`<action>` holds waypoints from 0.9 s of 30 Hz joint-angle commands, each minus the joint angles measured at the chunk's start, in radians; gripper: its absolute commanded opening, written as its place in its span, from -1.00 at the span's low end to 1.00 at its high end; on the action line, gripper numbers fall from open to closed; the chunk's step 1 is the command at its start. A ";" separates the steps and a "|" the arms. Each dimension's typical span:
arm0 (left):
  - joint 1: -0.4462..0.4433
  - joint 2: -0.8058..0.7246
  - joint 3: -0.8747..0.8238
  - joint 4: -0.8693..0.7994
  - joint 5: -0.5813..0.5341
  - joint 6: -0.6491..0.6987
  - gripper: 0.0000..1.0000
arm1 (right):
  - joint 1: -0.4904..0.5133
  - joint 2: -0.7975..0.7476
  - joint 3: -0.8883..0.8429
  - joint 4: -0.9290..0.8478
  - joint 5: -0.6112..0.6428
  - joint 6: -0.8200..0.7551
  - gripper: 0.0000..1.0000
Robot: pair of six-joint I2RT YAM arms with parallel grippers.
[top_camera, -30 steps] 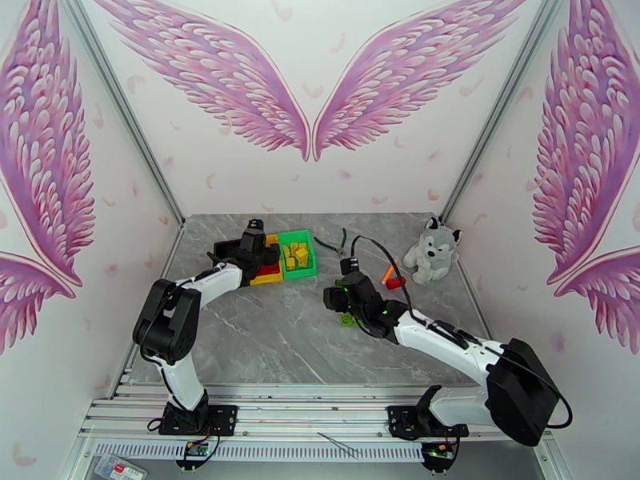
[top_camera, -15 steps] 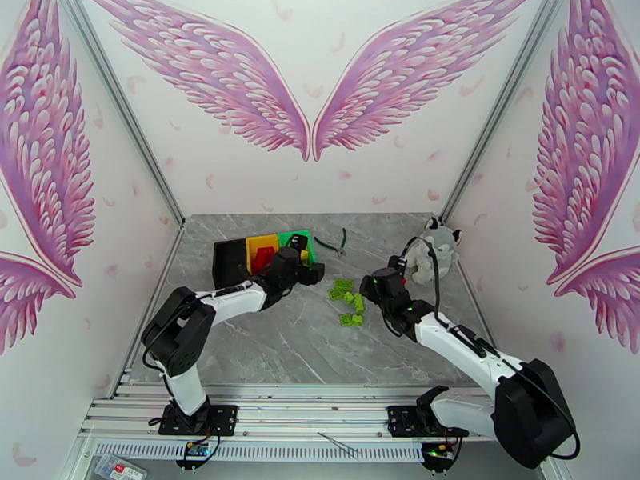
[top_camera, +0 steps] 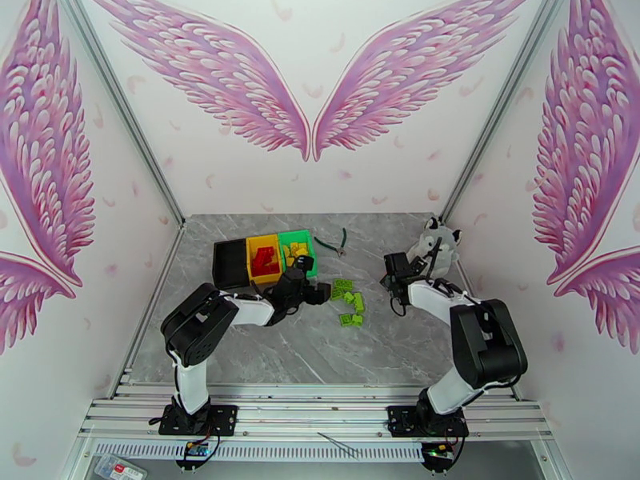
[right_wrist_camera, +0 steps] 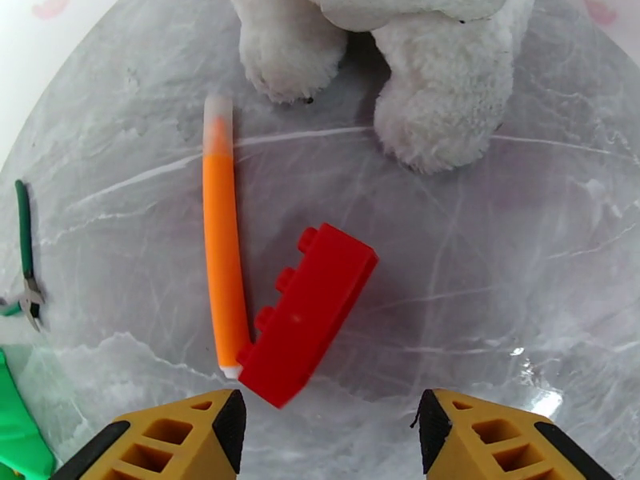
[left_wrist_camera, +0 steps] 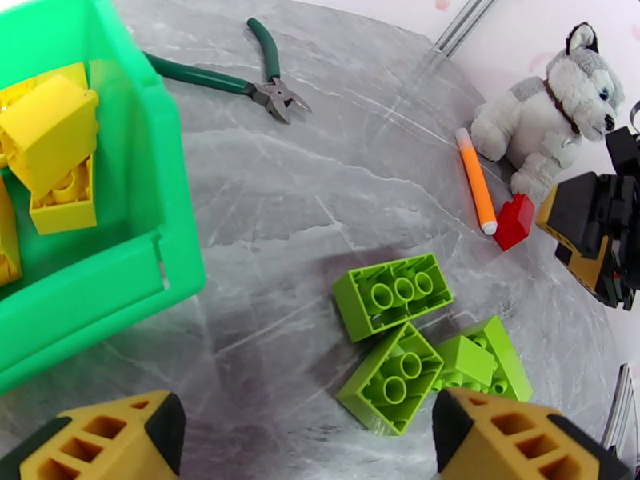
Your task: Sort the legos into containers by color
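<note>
**A:** What's at the left of the desk (top_camera: 264, 354)?

**B:** In the top view, at about 10 o'clock, three bins touch in a row. First the black bin (top_camera: 230, 266), then the yellow bin (top_camera: 261, 241) with red bricks (top_camera: 268, 262) in it, then the green bin (top_camera: 294, 234) holding yellow bricks (top_camera: 298, 250).

**A:** And the left arm (top_camera: 240, 310)?

**B:** It reaches to the green bin's 5 o'clock. The left jaws are released, spread wide over bare marble with nothing between them. The left wrist view shows both yellow fingertips (left_wrist_camera: 104, 438) at its bottom edge.

**A:** Any loose pieces?

**B:** A clump of lime-green bricks (left_wrist_camera: 392, 294) lies near mid-desk, at 3 o'clock from those jaws. Two of them lie hollow side up, touching each other. Green-handled pliers (left_wrist_camera: 272, 90) lie at the green bin's 2 o'clock.

**A:** Further right?

**B:** A loose red brick (right_wrist_camera: 308, 314) lies on its side, touching the near end of an orange stick (right_wrist_camera: 222, 258). The husky plush (right_wrist_camera: 416, 74) sits at their 2 o'clock.

**A:** The right arm (top_camera: 436, 296)?

**B:** The right jaws are parted and grip nothing. The loose red brick lies on the desk just ahead of them, at their 11 o'clock.
</note>
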 commanded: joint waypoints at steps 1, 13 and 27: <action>0.011 -0.027 -0.025 0.039 0.010 -0.006 0.73 | -0.012 0.044 0.053 -0.005 -0.001 0.056 0.28; 0.051 -0.058 -0.071 0.076 0.034 -0.026 0.72 | -0.015 0.139 0.063 -0.014 0.040 0.130 0.18; 0.050 -0.100 -0.089 0.063 0.023 -0.036 0.70 | -0.010 0.012 -0.022 0.011 0.055 0.060 -0.48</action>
